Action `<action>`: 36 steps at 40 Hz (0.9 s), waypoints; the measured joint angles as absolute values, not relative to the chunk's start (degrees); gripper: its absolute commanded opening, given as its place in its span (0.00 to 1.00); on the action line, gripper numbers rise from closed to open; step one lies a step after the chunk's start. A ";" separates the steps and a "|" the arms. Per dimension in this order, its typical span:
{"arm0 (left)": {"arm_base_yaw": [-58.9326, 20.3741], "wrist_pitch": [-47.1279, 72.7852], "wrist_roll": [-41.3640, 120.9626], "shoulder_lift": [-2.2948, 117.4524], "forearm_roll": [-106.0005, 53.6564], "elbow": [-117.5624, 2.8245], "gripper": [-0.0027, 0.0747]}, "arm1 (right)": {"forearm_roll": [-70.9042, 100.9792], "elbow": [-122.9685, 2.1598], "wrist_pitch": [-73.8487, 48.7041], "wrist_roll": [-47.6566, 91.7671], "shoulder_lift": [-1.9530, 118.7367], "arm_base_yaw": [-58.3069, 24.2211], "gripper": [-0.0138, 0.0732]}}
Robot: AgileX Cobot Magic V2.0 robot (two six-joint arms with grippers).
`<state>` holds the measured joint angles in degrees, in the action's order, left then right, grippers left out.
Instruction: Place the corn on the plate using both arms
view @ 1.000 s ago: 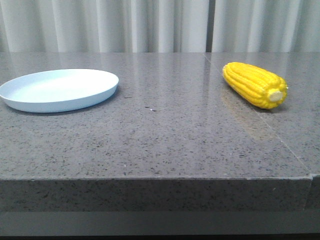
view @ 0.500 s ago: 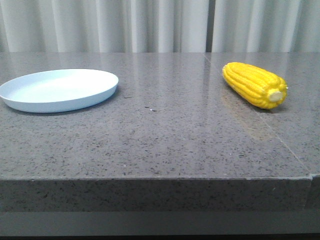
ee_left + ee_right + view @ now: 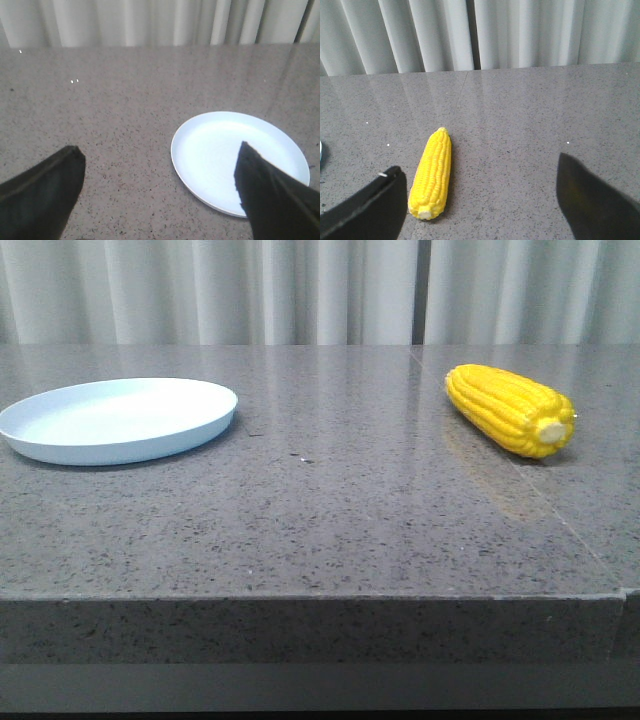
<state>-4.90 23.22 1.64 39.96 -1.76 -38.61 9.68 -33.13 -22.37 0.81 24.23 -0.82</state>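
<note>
Both hands, left hand [image 3: 160, 195] and right hand [image 3: 480, 200], spread wide; the round corn [image 3: 510, 410] may roll off the desk [image 3: 330, 510] if nudged.

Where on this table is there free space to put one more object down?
The wide grey stretch between the plate on the left and the corn on the right is bare, as is the strip along the front edge. The plate holds nothing. Nowhere looks crowded.
</note>
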 measured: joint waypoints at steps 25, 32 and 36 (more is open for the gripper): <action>-10.96 52.29 1.64 83.53 -2.39 -69.71 0.79 | 9.68 -33.13 -22.47 0.81 24.23 -0.82 0.88; -10.96 53.02 1.64 90.29 -2.39 -72.29 0.78 | 9.68 -33.13 -22.47 0.81 24.23 -0.82 0.88; -10.96 53.02 1.64 93.07 -2.39 -72.66 0.76 | 9.68 -33.13 -22.47 0.81 24.23 -0.82 0.88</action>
<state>-10.96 53.02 1.64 93.07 -2.39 -72.66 9.68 -33.13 -22.47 0.81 24.23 -0.82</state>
